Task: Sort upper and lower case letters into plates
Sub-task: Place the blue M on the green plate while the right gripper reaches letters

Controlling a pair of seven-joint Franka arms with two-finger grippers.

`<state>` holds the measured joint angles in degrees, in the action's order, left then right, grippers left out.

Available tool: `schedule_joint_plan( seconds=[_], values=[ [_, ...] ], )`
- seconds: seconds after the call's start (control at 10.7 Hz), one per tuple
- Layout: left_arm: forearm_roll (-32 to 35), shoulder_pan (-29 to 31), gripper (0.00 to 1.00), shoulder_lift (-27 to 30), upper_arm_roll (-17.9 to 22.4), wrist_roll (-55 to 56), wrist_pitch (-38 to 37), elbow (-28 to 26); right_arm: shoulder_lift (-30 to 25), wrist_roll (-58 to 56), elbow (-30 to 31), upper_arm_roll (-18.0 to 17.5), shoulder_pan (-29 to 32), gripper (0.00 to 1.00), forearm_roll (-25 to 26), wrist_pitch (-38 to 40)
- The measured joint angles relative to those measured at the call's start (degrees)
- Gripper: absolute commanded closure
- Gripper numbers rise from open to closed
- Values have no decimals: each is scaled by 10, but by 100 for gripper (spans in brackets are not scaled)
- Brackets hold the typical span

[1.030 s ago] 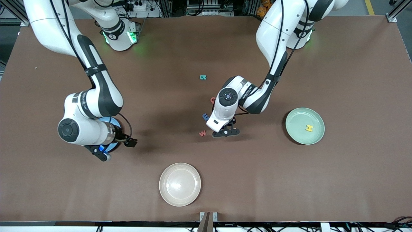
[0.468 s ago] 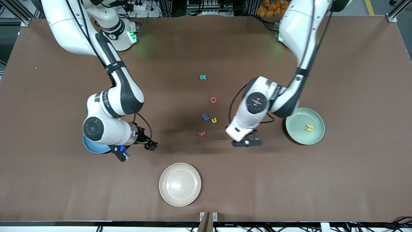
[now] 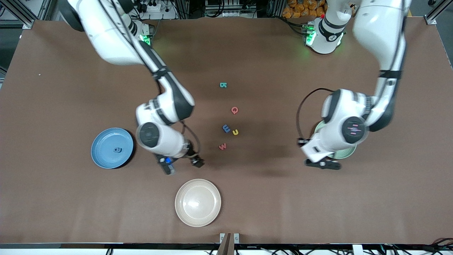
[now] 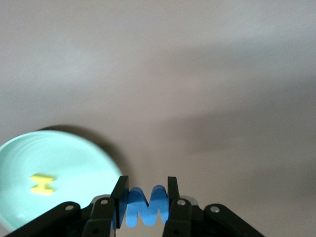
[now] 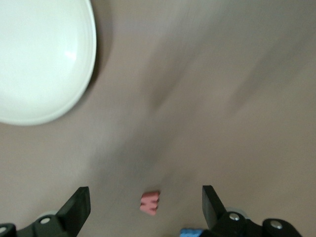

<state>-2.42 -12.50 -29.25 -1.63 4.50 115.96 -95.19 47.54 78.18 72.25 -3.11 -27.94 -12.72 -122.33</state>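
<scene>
Letters sorted between two grippers, one piece in hand.

At right of centre in the front view, the left gripper point(image 3: 322, 164) hangs over the table at the edge of the mint green plate point(image 3: 348, 153), its fingers point(image 4: 120, 193) clamped on a blue letter point(image 4: 143, 206); a yellow H point(image 4: 42, 183) lies in that plate. The right gripper point(image 3: 182, 165) hovers left of centre over bare table with jaws spread wide and nothing between them, between the blue plate point(image 3: 106, 158) and the red W point(image 3: 222, 146). A blue piece point(image 3: 226, 128), a yellow piece point(image 3: 235, 132), a red piece point(image 3: 234, 110) and a teal piece point(image 3: 223, 85) lie mid-frame; the cream plate point(image 3: 198, 202) sits lower centre.
</scene>
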Motion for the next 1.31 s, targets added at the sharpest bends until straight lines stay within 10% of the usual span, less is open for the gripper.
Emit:
schedule_joint_plan(
  seconds=[0.28, 0.37, 0.47, 1.31],
  values=[
    [0, 68, 100, 7, 2, -51, -2, -62, 65, 49, -74, 16, -63, 0, 1, -4],
    [0, 74, 61, 6, 5, -52, -2, -77, 78, 49, -80, 20, -72, 0, 3, -2],
    [0, 79, 1, 3, 7, -52, 0, -90, 90, 55, -82, 22, -80, 0, 7, -1],
    [0, 22, 0, 29, 0, -44, -54, 13, 117, 75, -88, 28, -91, 12, 18, -9]
  ],
)
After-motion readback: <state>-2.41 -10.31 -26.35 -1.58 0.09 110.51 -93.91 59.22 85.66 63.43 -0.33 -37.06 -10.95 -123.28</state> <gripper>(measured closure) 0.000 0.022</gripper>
